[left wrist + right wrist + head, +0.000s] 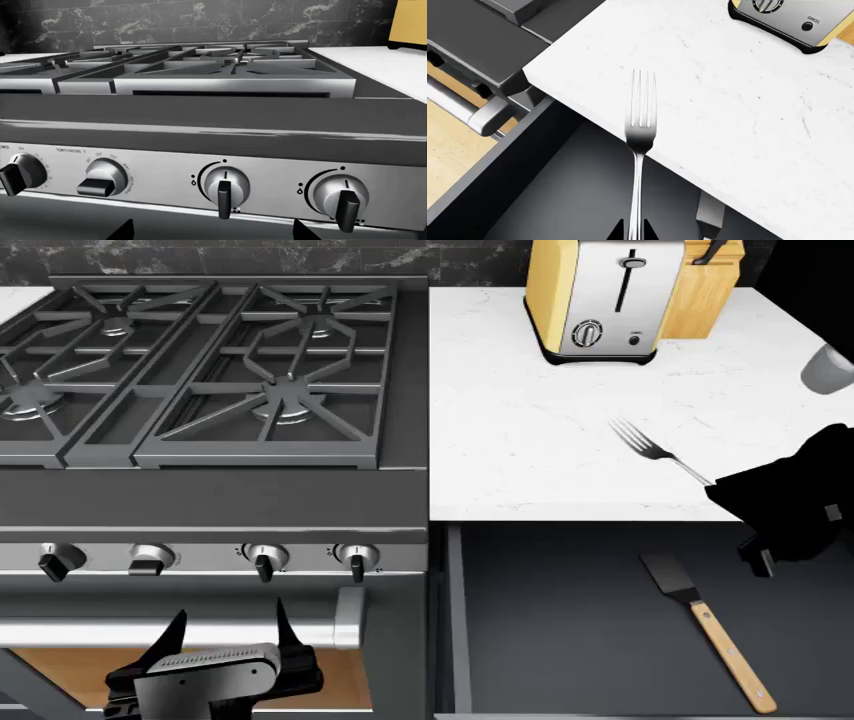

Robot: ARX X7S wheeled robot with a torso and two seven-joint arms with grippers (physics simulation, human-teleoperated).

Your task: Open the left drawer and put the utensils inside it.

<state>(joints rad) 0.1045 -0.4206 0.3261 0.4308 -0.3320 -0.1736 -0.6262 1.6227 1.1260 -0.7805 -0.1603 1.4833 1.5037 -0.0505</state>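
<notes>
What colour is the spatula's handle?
Light wood on the spatula, below a black blade; the head view shows it best.

1. The right drawer (561, 620) is pulled out below the white worktop (534, 440), dark interior exposed.
2. The spatula (705, 627) lies flat inside the drawer, black blade toward the worktop, wooden handle toward the drawer front.
3. The fork (657, 450) is gripped at its handle end by the right tool (774, 500), tines over the worktop.
4. The left tool (227, 640) hangs in front of the stove (214, 370), fingers spread.
5. A toaster (594, 300) stands at the rear of the worktop.
</notes>
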